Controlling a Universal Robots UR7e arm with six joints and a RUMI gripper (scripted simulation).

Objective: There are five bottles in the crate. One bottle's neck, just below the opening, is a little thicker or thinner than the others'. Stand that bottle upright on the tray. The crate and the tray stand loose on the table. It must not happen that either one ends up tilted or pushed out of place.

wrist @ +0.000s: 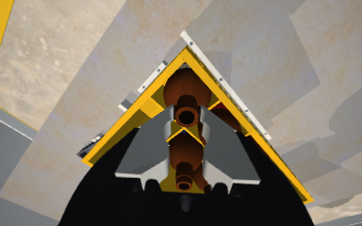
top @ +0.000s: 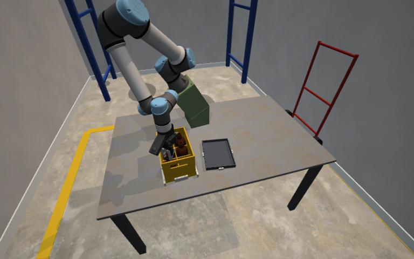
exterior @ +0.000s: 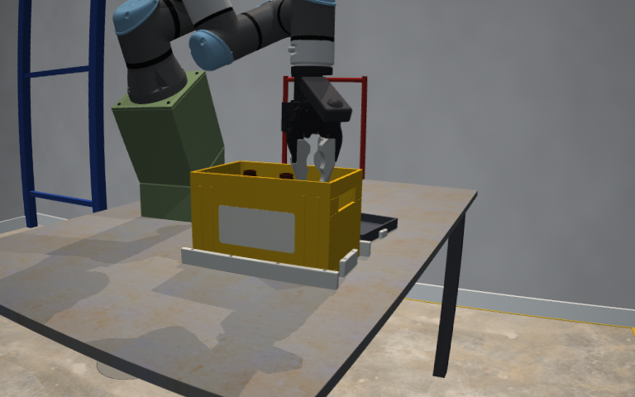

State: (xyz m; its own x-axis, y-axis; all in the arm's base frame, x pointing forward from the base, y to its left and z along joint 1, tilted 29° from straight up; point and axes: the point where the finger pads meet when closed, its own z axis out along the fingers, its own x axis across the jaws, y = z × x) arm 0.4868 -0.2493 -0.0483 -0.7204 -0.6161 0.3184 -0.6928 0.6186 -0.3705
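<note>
The yellow crate [top: 188,171] [exterior: 262,188] [wrist: 278,161] stands on the table with brown bottles inside. My gripper [top: 167,156] [exterior: 312,179] [wrist: 187,106] reaches down into the crate's front-left part as the top camera sees it. It is shut on the neck of the corner bottle [wrist: 186,86], which stands upright in its compartment. Two other bottles [top: 181,150] [top: 180,140] show beside the gripper. The wrist view shows another bottle [wrist: 185,153] between the jaws' rear parts and part of one [wrist: 228,121] at the right. Neck differences cannot be told. The dark tray [top: 217,153] [exterior: 378,225] holds nothing.
White locating strips [exterior: 262,267] [wrist: 222,79] stand along the crate's foot. Small white stops [top: 221,168] sit at the tray's edges. Yellow dividers and high walls surround the bottles. The green robot pedestal [top: 195,107] [exterior: 164,150] stands behind the crate.
</note>
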